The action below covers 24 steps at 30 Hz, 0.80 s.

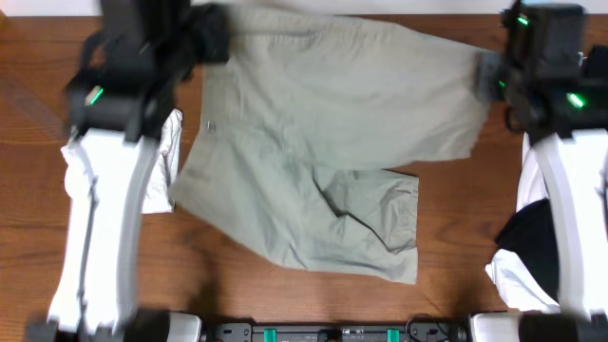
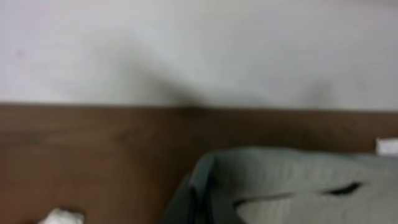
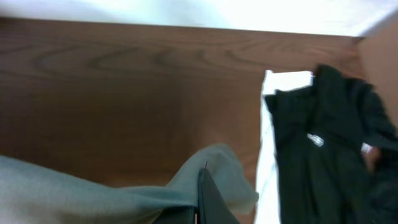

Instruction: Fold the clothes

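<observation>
The khaki shorts (image 1: 323,133) are held up over the middle of the wooden table, one leg folded over at the front. My left gripper (image 1: 211,36) is at the shorts' far left corner, shut on the fabric; the left wrist view shows its fingers (image 2: 200,198) pinching the cloth edge (image 2: 298,180). My right gripper (image 1: 489,76) is at the far right corner, shut on the shorts; the right wrist view shows its fingers (image 3: 202,196) clamped on lifted fabric (image 3: 93,193).
A white folded garment (image 1: 161,161) lies under the left arm at the table's left. A black garment with white trim (image 1: 532,252) lies at the right, also in the right wrist view (image 3: 329,137). The table's back edge meets a white wall (image 2: 199,50).
</observation>
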Tool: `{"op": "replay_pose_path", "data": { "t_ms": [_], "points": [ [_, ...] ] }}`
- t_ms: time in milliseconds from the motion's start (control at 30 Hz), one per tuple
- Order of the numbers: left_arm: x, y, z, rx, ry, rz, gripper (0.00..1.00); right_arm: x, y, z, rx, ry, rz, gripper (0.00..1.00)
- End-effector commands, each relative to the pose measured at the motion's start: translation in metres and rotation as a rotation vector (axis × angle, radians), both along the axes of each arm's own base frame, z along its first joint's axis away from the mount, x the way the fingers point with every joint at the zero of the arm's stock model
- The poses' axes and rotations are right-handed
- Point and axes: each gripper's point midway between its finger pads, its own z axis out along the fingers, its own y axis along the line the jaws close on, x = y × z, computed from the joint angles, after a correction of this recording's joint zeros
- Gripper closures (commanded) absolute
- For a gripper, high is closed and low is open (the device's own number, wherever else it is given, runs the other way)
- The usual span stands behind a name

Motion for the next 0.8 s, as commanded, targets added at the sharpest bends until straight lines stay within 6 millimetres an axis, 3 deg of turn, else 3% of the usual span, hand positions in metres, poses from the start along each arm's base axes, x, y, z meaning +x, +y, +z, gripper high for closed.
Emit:
{"op": "replay_pose_path", "data": {
  "t_ms": [0,100,200,267,367,467,567,633,767],
  "points": [
    [0.047,0.002,-0.013,-0.02,-0.045,0.013,0.94,0.03,-0.019,-0.021,-0.058,0.006,-0.051,0.99],
    [0.078,0.003,0.003,-0.053,-0.13,-0.011,0.94,0.048,-0.036,0.001,-0.09,-0.082,-0.112,0.99],
    [0.089,0.015,0.045,-0.063,-0.233,0.007,0.94,0.056,-0.048,0.065,-0.077,-0.23,-0.145,0.99],
    [0.085,0.027,0.084,-0.068,-0.322,0.025,0.94,0.053,-0.056,0.12,-0.071,-0.354,-0.166,0.99],
    [0.069,0.044,0.132,-0.07,-0.422,0.052,0.94,0.038,-0.065,0.186,-0.072,-0.492,-0.188,0.99],
    [0.05,0.05,0.153,-0.078,-0.432,0.031,0.94,0.02,-0.078,0.214,-0.083,-0.534,-0.217,0.99],
    [0.033,0.044,0.132,-0.098,-0.312,-0.023,0.94,0.01,-0.087,0.2,-0.09,-0.459,-0.235,0.99],
    [0.022,0.044,0.097,-0.1,-0.158,-0.016,0.94,0.005,-0.087,0.174,-0.093,-0.353,-0.232,0.99],
    [-0.008,0.044,0.016,-0.103,0.199,0.002,0.95,-0.005,-0.077,0.101,-0.041,-0.097,-0.214,0.99]
  ]
}}
